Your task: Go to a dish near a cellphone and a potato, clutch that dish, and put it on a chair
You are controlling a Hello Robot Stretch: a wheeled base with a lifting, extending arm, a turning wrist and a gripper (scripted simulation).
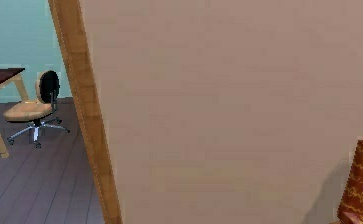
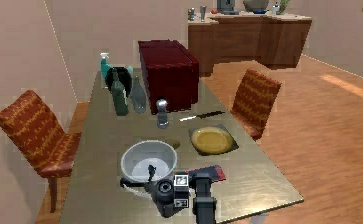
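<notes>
Pale dish (image 2: 149,158) sits near the edge of the table (image 2: 247,172), tool (image 2: 139,184) close by; whether it holds anything cannot be told.

A dark arm (image 2: 203,205) rises from the arm side view's bottom edge, just right of middle. Its gripper (image 2: 139,184) points left; whether it holds anything cannot be told.

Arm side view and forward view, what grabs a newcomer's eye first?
In the arm side view, a dark red box stands on the table, with a grey bowl and a yellow dish near the end effector. In the forward view, a beige wall looms close, with an office chair at left.
</notes>
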